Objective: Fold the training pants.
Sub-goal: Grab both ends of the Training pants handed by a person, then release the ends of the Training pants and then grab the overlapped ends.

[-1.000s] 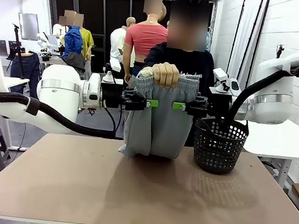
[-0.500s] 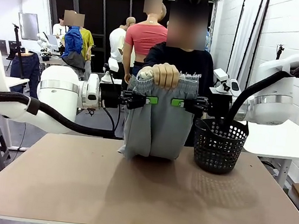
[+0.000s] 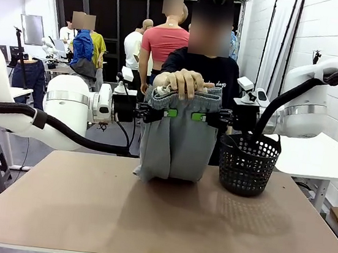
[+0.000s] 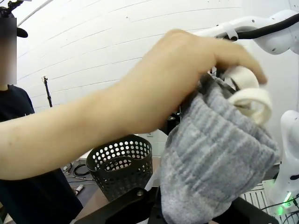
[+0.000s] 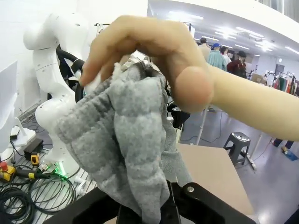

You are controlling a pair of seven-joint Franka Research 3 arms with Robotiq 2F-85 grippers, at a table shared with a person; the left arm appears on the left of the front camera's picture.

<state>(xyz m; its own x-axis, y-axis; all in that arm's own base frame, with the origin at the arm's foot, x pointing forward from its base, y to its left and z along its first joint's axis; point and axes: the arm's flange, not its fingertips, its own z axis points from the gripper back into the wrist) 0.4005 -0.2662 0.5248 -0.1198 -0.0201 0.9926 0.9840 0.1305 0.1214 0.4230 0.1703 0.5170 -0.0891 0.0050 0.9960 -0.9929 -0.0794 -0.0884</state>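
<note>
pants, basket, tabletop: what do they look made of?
The training pants: soft light grey knit, probably cotton jersey; matte, slightly fuzzy, ribbed gathers at the waistband, hangs limp. The basket: black, likely moulded plastic; rigid wall with regular round holes. The table top: flat matte tan board, maybe laminate or MDF; no grain visible.

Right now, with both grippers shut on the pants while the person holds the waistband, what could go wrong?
1. The person's hand grips the waistband of the training pants just above the left gripper and right gripper; if the arms pull before it lets go, the fabric may slip free.
2. The black basket stands close beside the hanging legs; lowering the pants could knock it over.
</note>
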